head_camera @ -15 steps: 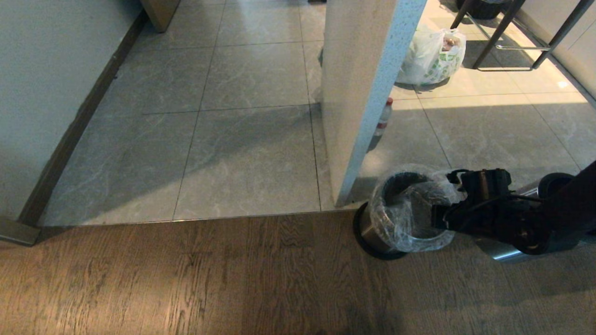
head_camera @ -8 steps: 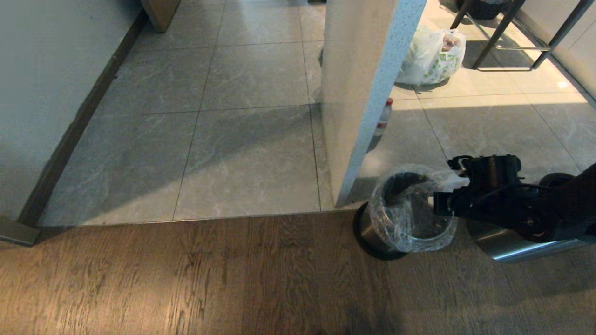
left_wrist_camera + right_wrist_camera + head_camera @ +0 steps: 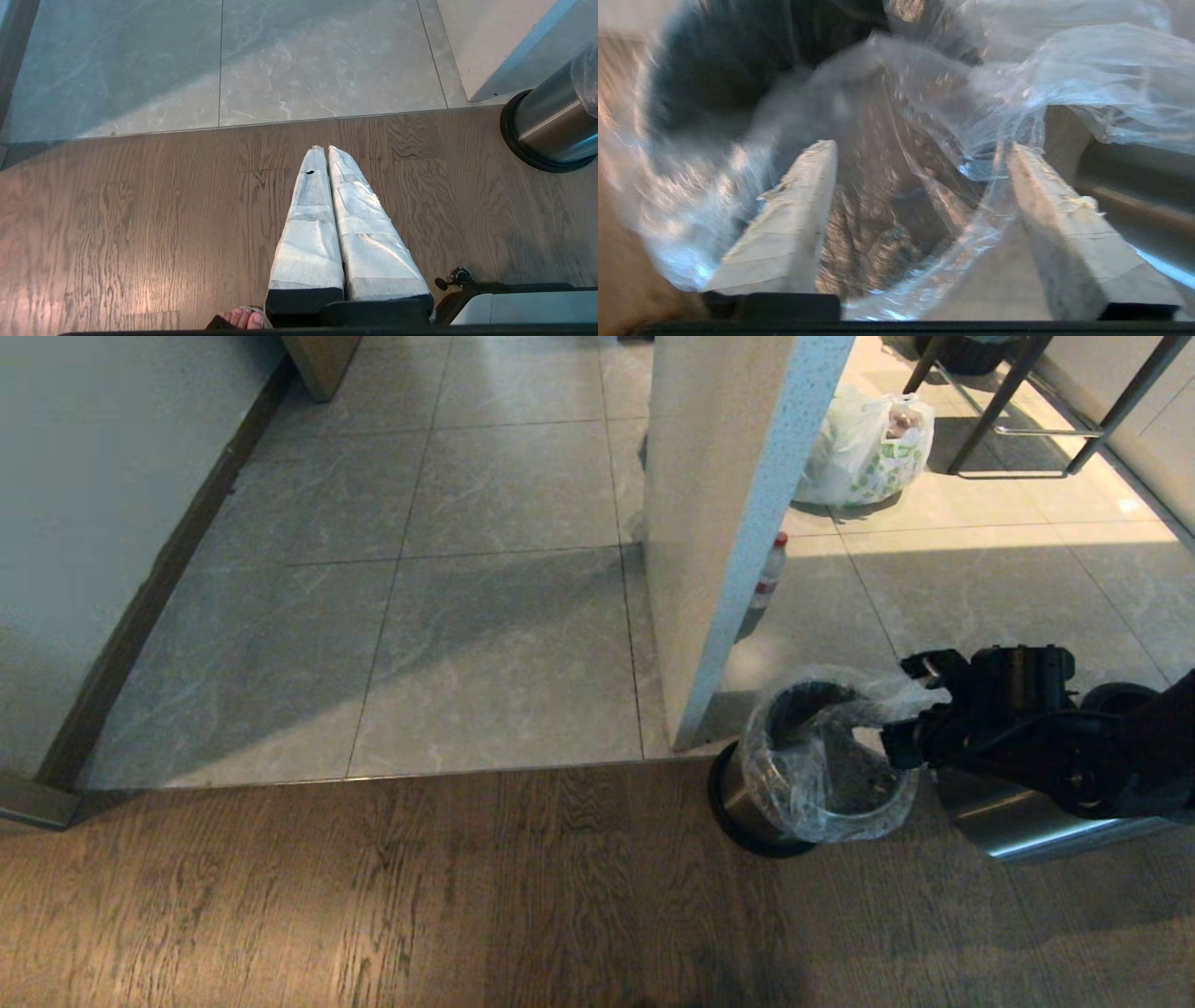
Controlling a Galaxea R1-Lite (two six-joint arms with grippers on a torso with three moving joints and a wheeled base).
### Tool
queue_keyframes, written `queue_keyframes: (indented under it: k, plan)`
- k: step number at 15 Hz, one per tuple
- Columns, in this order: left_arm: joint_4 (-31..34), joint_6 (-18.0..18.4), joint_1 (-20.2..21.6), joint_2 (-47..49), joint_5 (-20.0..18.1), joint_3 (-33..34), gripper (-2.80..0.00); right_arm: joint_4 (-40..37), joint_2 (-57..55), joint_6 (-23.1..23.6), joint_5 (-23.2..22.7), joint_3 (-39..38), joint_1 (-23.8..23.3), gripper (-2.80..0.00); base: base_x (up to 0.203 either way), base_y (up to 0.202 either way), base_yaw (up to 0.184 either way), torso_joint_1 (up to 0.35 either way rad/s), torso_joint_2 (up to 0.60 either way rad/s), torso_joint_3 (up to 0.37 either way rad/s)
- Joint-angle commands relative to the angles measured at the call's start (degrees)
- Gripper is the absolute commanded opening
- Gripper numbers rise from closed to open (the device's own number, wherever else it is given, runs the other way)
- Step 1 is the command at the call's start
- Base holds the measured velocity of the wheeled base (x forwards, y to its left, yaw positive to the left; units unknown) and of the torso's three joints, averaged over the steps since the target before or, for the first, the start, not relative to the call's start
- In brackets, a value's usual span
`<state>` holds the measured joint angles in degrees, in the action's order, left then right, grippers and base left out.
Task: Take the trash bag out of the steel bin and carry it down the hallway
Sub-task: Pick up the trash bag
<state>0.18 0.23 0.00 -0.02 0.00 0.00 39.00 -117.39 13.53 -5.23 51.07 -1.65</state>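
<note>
Where the wood-plank floor (image 3: 467, 896) meets the tiles, the steel bin (image 3: 747, 807) stands beside the pillar (image 3: 719, 523), the trash bag (image 3: 812, 784) lining it. The right gripper (image 3: 901, 709) hangs at its rim, fingers spread wide, film between them, gripping nothing; the left gripper (image 3: 327, 154) is pressed closed. Farther off sits a white bag (image 3: 864, 453), its green print unreadable.

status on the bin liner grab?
Right end effector open at the steel bin rim. Trash bag in the bin, ungripped. Left end effector shut, parked over wood floor.
</note>
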Motion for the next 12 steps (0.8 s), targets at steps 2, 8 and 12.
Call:
queue_keyframes:
  k: [2, 8, 12]
  plan:
    - [-0.01, 0.04, 0.0, 0.02, 0.0, 0.0, -2.8, -0.62, -1.42, 1.67, -0.28, -0.47, -2.11, 0.0, 0.0, 0.0, 0.0, 0.0, 0.0, 0.0]
    - [-0.01, 0.04, 0.0, 0.02, 0.0, 0.0, -2.8, 2.18, -8.11, -0.96, -0.27, 5.15, -2.56, 0.0, 0.0, 0.0, 0.0, 0.0, 0.0, 0.0]
    - [-0.01, 0.04, 0.0, 0.02, 0.0, 0.0, -2.8, 5.51, -11.79, -7.89, -0.48, 10.26, -2.25, 0.0, 0.0, 0.0, 0.0, 0.0, 0.0, 0.0]
